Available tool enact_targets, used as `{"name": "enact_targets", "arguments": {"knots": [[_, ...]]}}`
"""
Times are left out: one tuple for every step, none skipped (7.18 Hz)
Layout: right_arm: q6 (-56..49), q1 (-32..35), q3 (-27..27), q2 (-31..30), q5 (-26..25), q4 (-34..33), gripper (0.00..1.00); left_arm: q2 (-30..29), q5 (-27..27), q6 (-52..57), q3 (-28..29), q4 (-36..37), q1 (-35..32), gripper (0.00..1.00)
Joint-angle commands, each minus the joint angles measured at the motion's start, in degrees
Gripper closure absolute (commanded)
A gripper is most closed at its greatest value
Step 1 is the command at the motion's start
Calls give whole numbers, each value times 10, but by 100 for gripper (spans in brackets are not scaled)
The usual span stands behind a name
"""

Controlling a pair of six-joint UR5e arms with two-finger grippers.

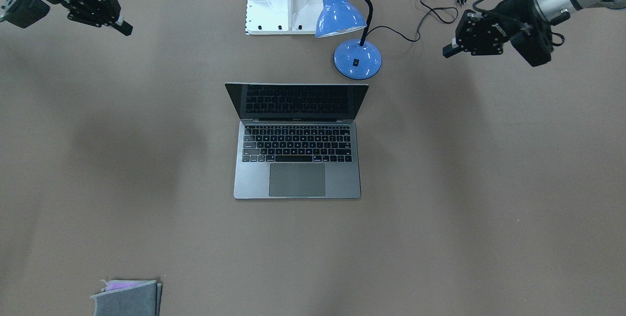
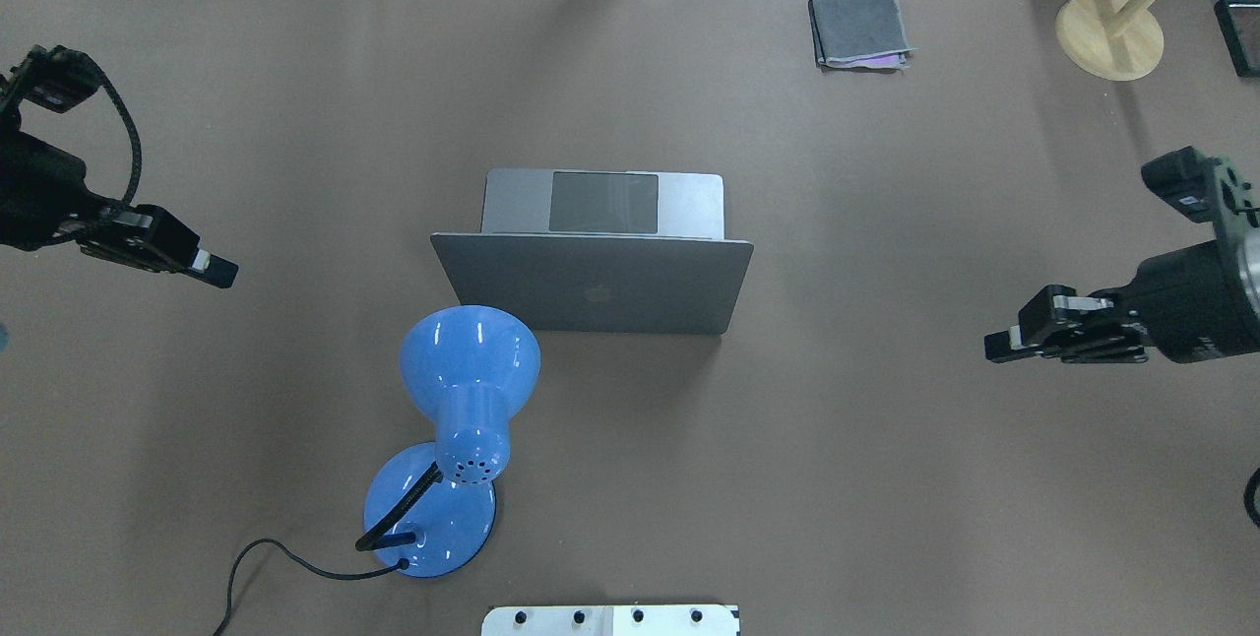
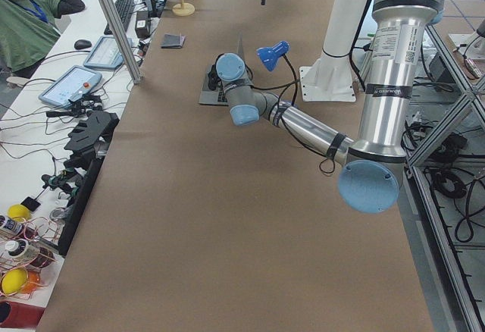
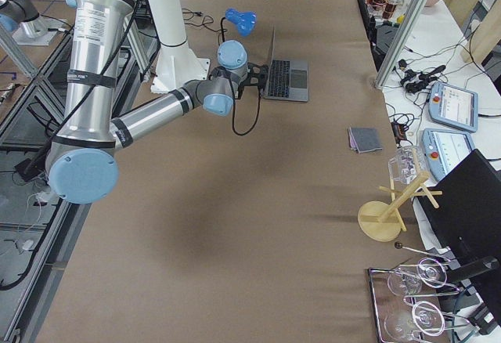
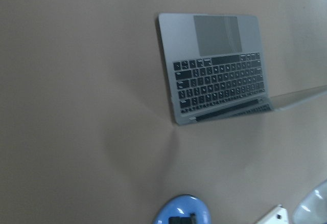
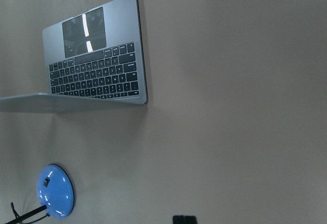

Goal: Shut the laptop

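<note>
Blue lamp (image 2: pixel 470 390) by open laptop (image 2: pixel 591 282), left gripper (image 2: pixel 224 271) and right gripper (image 2: pixel 996 346) pressed together, empty

The 2 arms reach in from opposite sides, well apart. The left pincer (image 2: pixel 219 269) and the right pincer (image 2: pixel 996 347) hang aloft, tips facing each other, jaws pressed together.

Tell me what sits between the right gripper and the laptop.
Nothing. In the overhead view, only bare brown table stretches from the right gripper to the laptop; the front-facing view shows the same.
</note>
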Motion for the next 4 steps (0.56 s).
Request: {"name": "enact_targets", "arguments": {"knots": [[46,-65,-2,55,-58,-22,100,-33,5,-43,11,-6,38,100],[48,-88,-2,104,-95,-81,100,-67,23,-70,28,-6,50,100],[57,-107,-2,151,-121,-142,100,-93,42,-90,43,-6,72,100],[63,-128,-5,165,-139,-150,100,-112,63,-94,59,-5,92,100]]}}
